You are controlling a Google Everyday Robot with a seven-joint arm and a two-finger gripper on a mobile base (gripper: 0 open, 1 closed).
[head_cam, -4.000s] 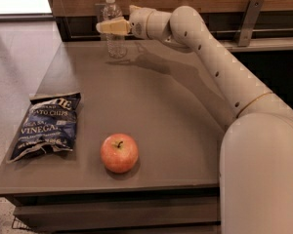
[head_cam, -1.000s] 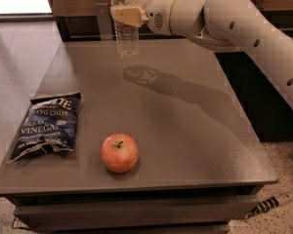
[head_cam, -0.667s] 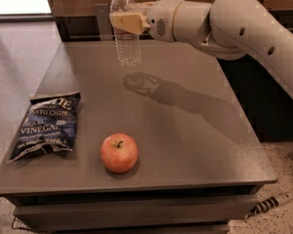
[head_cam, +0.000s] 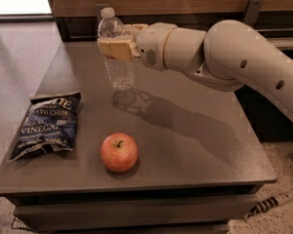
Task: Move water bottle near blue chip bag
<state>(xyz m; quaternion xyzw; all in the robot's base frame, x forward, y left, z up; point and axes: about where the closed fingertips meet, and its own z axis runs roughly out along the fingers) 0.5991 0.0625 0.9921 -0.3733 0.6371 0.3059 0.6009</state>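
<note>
The water bottle (head_cam: 116, 57) is clear and ribbed with a white cap. My gripper (head_cam: 115, 48) is shut on its upper body and holds it upright in the air above the middle back of the table. The blue chip bag (head_cam: 46, 125) lies flat at the table's front left, below and to the left of the bottle, a good gap away. My arm (head_cam: 224, 57) reaches in from the right.
A red apple (head_cam: 119, 152) sits near the table's front edge, right of the bag. The grey table (head_cam: 195, 145) has a wooden wall behind it. A cable (head_cam: 271, 204) lies on the floor at the lower right.
The bottle has been lifted off the back of the table. My gripper has carried it forward, toward the table's middle and the bag's side.
</note>
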